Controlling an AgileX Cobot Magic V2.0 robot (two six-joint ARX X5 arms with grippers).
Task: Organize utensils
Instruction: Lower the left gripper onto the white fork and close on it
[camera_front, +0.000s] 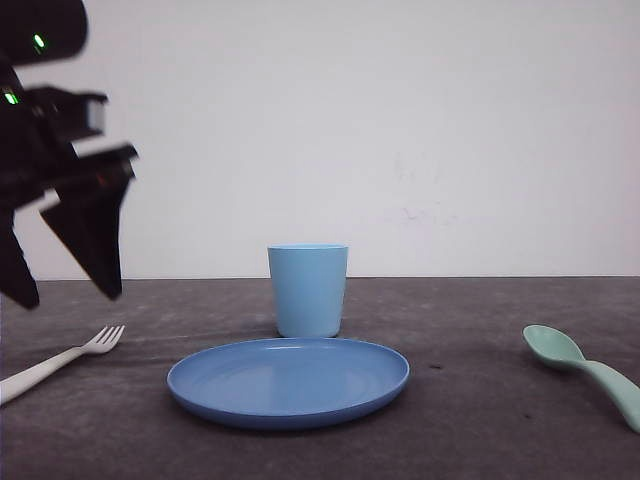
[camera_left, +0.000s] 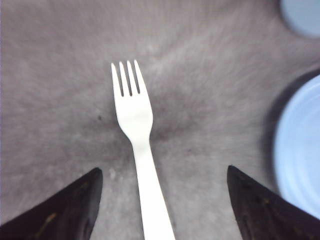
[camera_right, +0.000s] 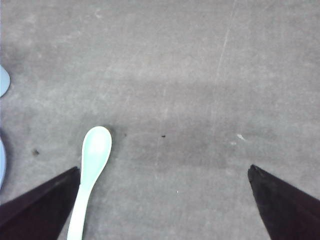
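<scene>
Grey table (camera_front: 480, 400) held the untouched fork (camera_left: 132, 112) between the left gripper's (camera_left: 162, 200) parted jaws; lowering to grasp likely came next.

No text, label, brand, number or sign could be read in any view; nothing was printed on the objects or on the table.

White fork (camera_left: 135, 120), mint-green spoon (camera_right: 92, 165), blue plate (camera_front: 288, 380).
</scene>
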